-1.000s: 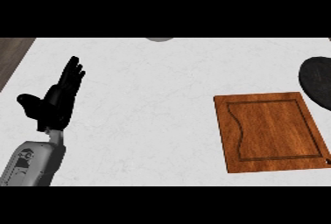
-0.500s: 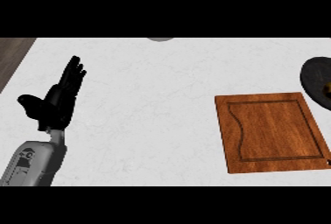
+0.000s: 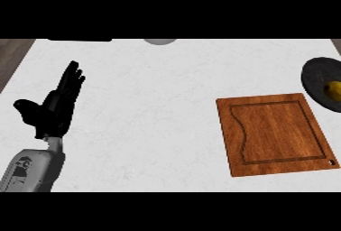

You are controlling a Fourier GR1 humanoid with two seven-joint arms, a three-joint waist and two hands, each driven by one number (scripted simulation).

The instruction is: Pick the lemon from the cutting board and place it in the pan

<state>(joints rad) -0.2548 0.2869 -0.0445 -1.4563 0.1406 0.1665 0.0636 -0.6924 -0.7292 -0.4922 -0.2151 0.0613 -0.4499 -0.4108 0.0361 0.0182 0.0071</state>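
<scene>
While the view has shifted right, lemon (image 3: 332, 90) now lies in pan (image 3: 315, 77), cutting board (image 3: 275, 133) bare, left hand (image 3: 52, 110) resting spread.

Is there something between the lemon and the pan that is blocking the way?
Nothing does: the lemon already lies in the pan at the right edge, the cutting board is bare, and the left robot hand rests open far left.

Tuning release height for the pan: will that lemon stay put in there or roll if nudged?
The lemon looks rounded and smooth, so it would likely roll if nudged. It lies inside the dark pan, whose rim should probably stop it. Only part of it shows at the view's right edge, so its exact shape is uncertain. It probably keeps its form when grasped.
</scene>
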